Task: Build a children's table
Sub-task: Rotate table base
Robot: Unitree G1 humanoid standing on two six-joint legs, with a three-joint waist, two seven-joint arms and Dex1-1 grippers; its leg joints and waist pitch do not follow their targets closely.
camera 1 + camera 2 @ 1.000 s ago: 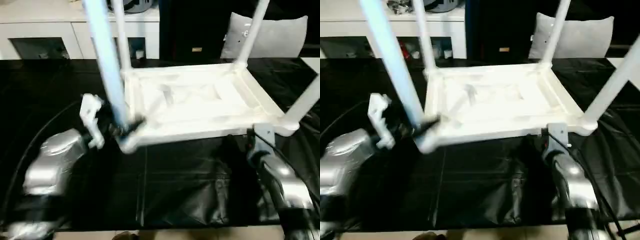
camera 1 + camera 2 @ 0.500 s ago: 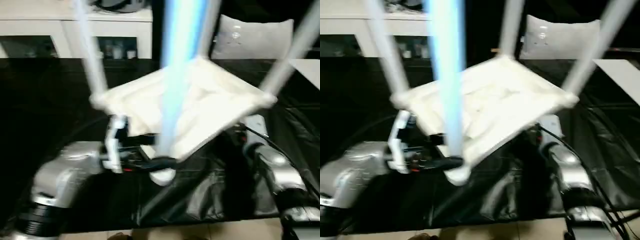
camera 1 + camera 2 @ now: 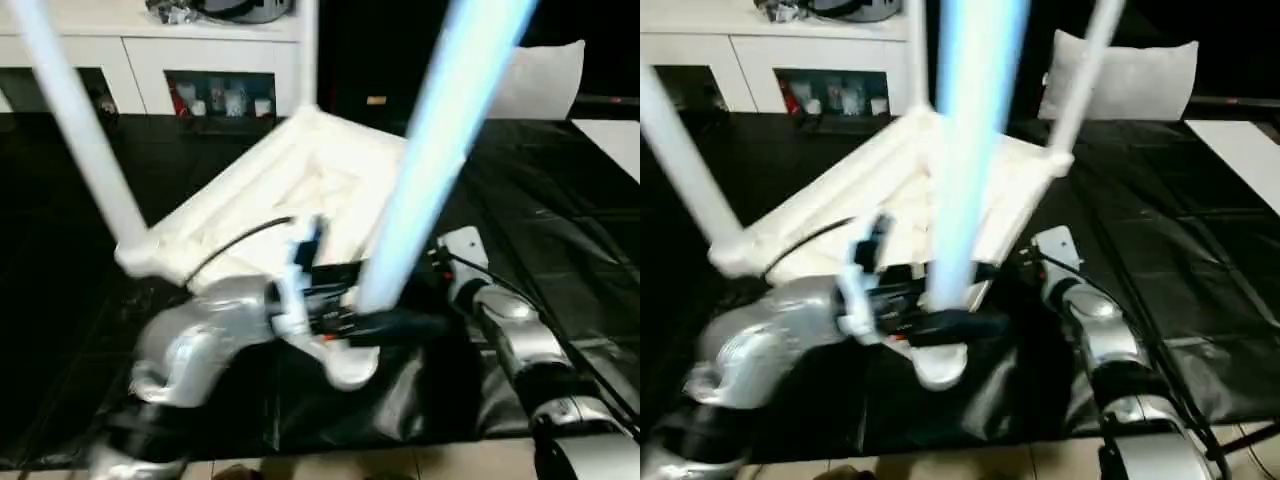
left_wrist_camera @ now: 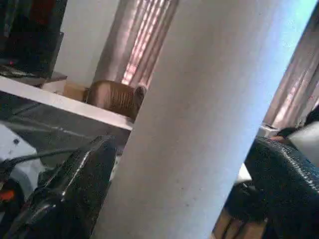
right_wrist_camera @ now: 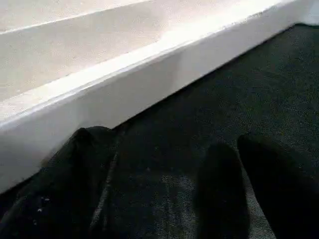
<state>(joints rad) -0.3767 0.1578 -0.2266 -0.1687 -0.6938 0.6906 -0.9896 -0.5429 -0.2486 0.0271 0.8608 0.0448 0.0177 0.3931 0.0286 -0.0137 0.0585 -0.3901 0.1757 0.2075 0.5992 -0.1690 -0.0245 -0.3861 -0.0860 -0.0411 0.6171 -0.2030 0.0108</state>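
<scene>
Black sheeting is covering the work surface; a white cabinet and grey cushion are standing behind. Upside down on it, the table is tilting. The left gripper is clamping a leg; the right gripper is gaping beside the tabletop edge.

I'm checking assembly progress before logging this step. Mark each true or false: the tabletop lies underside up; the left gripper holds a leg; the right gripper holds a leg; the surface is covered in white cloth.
1. The tabletop lies underside up. True.
2. The left gripper clasps the near leg close to its socket. True.
3. The right gripper holds a leg. False: it is open and empty beside the tabletop's edge.
4. White cloth covers the surface. False: a black sheet does.
</scene>
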